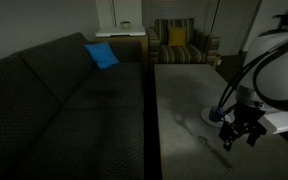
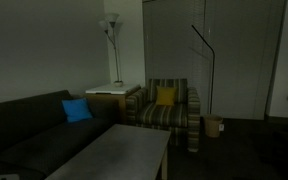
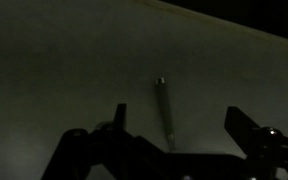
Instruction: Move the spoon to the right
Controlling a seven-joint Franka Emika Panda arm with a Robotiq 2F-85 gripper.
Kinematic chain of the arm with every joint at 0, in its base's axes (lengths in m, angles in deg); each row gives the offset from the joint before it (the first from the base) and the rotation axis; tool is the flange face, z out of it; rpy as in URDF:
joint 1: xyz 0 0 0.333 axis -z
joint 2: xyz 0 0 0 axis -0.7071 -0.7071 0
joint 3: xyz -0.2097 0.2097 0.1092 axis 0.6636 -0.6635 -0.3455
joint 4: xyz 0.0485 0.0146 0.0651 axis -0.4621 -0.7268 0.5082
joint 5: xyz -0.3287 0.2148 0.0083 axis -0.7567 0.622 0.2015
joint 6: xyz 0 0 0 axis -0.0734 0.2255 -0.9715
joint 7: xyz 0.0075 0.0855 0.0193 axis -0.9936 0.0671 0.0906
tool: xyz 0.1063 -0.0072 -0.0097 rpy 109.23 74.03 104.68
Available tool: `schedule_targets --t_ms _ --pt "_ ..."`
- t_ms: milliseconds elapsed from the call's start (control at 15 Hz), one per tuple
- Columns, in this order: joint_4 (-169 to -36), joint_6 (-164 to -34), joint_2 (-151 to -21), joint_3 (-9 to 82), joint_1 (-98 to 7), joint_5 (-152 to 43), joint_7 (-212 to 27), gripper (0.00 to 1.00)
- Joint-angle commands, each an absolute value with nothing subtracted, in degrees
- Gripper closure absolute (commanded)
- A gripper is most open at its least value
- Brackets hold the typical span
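1. Hand (image 3: 176,114), wrist view: the two fingers (image 3: 118,112) stand wide apart and grip nothing. The spoon (image 3: 165,108) lies flat on the worktop (image 3: 54,70) in the gap between them, nearer the finger on the picture's left, and seemingly untouched
2. Spoon: a thin, straight, grey metal shaft with a small rounded tip at its far end. The near end runs under the hand's body, so which end carries the bowl cannot be told
3. Step in hand, as judged: the descent to grasp. The closing line already lies roughly across the shaft. To do it well, the hand would be centred over the shaft and lowered until the tips all but meet the worktop before closing, since so low and slick an object may skate out of a shallow pinch
4. A small lift and a carry to the robot's right should then suffice; the move itself appears not yet begun
5. Worktop: a matt, pale grey slab with a straight far edge, evenly dull in the dim light
6. In an exterior view the hand (image 1: 234,132) hangs close over the worktop, which stands beside a dark, coarse-textured sofa (image 1: 54,100) bearing a blue cushion (image 1: 101,55); the spoon can be faintly made out there
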State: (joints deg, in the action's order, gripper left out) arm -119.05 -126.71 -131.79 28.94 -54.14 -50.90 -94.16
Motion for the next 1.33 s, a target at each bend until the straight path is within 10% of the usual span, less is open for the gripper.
schedule_targets --t_ms 0,1267 --pt "-117.15 -126.54 -133.50 29.11 -53.84 -49.81 -94.16 0.00" --pt "-104.93 -139.65 -149.22 31.97 -59.72 -48.94 -97.83 0.00"
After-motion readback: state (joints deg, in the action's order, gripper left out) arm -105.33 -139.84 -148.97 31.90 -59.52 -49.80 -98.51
